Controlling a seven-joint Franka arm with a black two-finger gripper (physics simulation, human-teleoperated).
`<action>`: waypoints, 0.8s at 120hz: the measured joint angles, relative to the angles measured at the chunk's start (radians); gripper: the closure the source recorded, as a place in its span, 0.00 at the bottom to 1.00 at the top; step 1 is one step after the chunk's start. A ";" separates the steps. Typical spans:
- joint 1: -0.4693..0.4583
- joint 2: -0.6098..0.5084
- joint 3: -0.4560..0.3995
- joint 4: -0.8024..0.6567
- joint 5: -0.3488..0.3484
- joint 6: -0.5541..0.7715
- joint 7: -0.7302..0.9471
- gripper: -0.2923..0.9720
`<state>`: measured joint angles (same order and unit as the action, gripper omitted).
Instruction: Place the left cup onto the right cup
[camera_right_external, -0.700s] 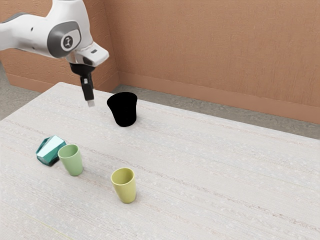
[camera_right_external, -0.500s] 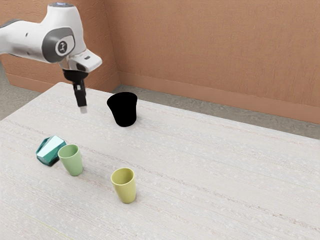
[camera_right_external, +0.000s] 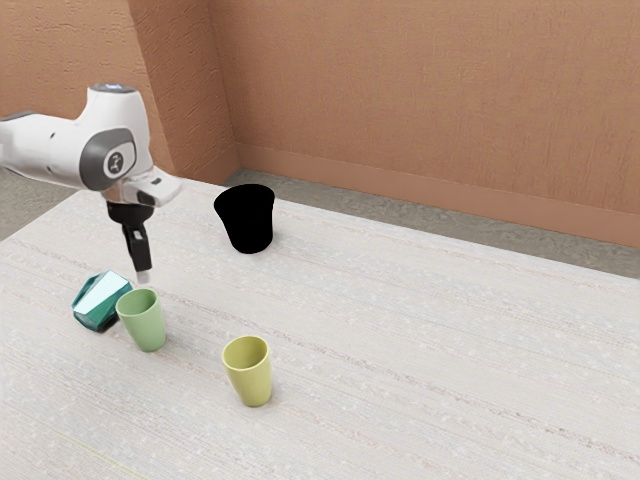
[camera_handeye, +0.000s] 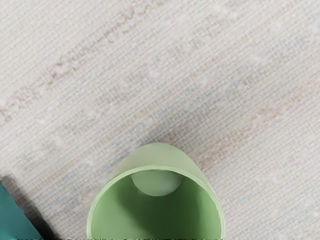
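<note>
Tool (camera_right_external: 145, 272) above green cup (camera_right_external: 142, 320) — upright, yellow cup (camera_right_external: 247, 370) nearby

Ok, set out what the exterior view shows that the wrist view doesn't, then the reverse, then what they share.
Exterior view: the gripper hanging just above the light green cup, the yellow-green cup nearer the camera, the black cup farther back, and the brown wall.
Wrist view: a look down into the light green cup to its round inner bottom.
Shared: that cup, the teal block beside it, and the pale table.
</note>
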<state>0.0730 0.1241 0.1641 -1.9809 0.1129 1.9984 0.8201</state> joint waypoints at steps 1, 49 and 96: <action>0.002 0.002 0.000 0.001 0.001 0.002 -0.001 0.23; 0.091 0.163 0.000 0.059 0.012 0.106 0.020 0.23; 0.082 0.225 -0.006 0.064 -0.047 0.171 0.045 0.56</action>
<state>0.1552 0.3491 0.1581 -1.9166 0.0663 2.1697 0.8655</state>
